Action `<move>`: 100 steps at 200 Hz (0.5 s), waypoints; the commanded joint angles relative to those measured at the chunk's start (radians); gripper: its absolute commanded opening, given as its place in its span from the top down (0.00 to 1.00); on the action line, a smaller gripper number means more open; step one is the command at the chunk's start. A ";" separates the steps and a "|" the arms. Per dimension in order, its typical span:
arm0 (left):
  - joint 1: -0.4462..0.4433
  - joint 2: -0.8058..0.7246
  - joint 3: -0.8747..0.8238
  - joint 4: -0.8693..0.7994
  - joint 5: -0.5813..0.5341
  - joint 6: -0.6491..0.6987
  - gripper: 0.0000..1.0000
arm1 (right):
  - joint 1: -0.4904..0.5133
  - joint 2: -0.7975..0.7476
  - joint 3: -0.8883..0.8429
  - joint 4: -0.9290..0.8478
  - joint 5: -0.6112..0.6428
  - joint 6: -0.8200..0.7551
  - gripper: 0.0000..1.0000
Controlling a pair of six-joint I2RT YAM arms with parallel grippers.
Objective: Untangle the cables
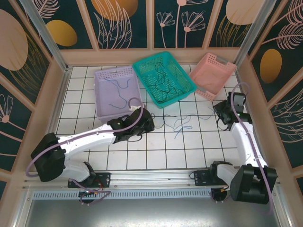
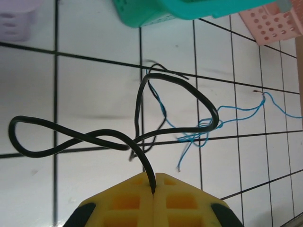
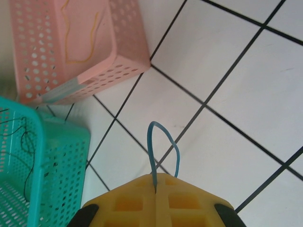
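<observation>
Looking at the left wrist view, the left claw [image 2: 154,182] at bottom centre is clamped tight on the end of the black cable [image 2: 138,104]. That cable loops up across the white tiles [image 2: 94,85] and tangles with the thin blue cable [image 2: 236,111] at mid right. Over on the right wrist view, the right claw [image 3: 155,182] is pinching a little loop of blue cable. From above, the tangle lies on the tiles mid frame, between both claws. Further back sit a purple basket [image 1: 100,94], a teal basket [image 1: 144,85] with dark wires [image 1: 165,80] inside, and a pink basket [image 1: 208,90] at upper right.
</observation>
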 commanded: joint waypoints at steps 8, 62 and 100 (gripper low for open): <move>0.004 -0.077 -0.026 -0.024 -0.024 0.012 1.00 | -0.012 0.068 0.053 0.047 -0.033 -0.032 1.00; 0.032 -0.122 0.064 -0.187 -0.171 0.009 1.00 | -0.024 0.148 0.040 0.049 -0.033 -0.047 1.00; 0.034 -0.191 0.195 -0.453 -0.434 -0.040 1.00 | -0.080 0.199 0.038 0.059 0.008 -0.078 1.00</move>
